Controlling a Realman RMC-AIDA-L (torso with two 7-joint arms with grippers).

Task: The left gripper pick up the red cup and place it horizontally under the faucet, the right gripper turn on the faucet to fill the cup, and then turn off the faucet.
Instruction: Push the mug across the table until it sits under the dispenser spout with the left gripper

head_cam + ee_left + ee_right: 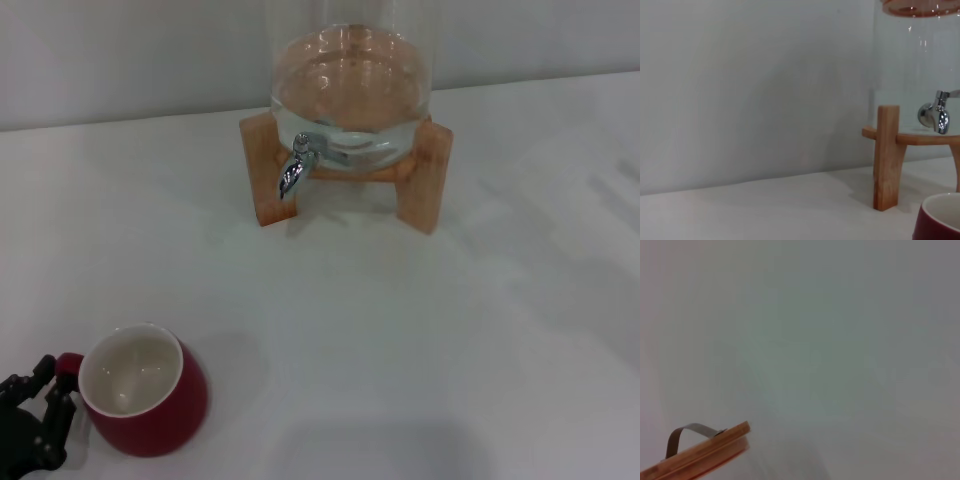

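The red cup [150, 405] stands upright on the white table at the near left, white inside showing, its small handle [68, 363] turned to the left. My left gripper [52, 385] is at that handle, thin black fingers [28, 382] closed on it. The cup's rim also shows in the left wrist view [940, 217]. The chrome faucet [295, 168] hangs from the glass dispenser [350, 90] at the far middle, well away from the cup; it also shows in the left wrist view [938, 112]. My right gripper is out of view.
The dispenser rests on a light wooden stand [430, 175], whose leg shows in the left wrist view [887, 157]. The right wrist view shows only the dispenser's wooden lid [700, 452] with a metal handle against a grey wall. White tabletop [400, 330] lies between cup and stand.
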